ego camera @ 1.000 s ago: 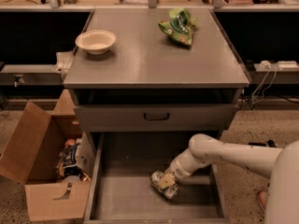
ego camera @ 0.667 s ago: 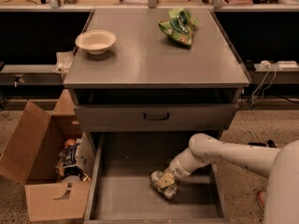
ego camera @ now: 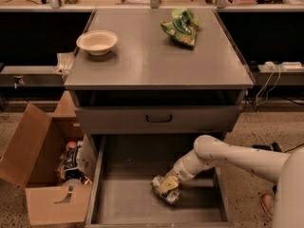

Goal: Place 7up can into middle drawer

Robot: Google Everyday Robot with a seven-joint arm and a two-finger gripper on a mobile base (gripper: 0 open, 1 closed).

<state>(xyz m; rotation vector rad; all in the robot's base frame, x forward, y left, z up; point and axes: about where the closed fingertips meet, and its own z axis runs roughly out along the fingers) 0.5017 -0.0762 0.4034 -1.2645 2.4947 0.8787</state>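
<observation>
The middle drawer [ego camera: 122, 204] is pulled out at the bottom of the cabinet, showing its flat grey floor. My white arm reaches into it from the right. My gripper [ego camera: 165, 188] is low over the drawer floor, right of centre, and is opening around the 7up can [ego camera: 172, 197]. The can is small and silvery and sits at or just above the floor. The fingers cover part of it.
The closed drawer face with a dark handle [ego camera: 159, 118] sits above the open drawer. A white bowl [ego camera: 97, 42] and a green snack bag [ego camera: 180, 26] lie on the cabinet top [ego camera: 142, 65]. An open cardboard box [ego camera: 33, 175] with items stands on the floor at the left.
</observation>
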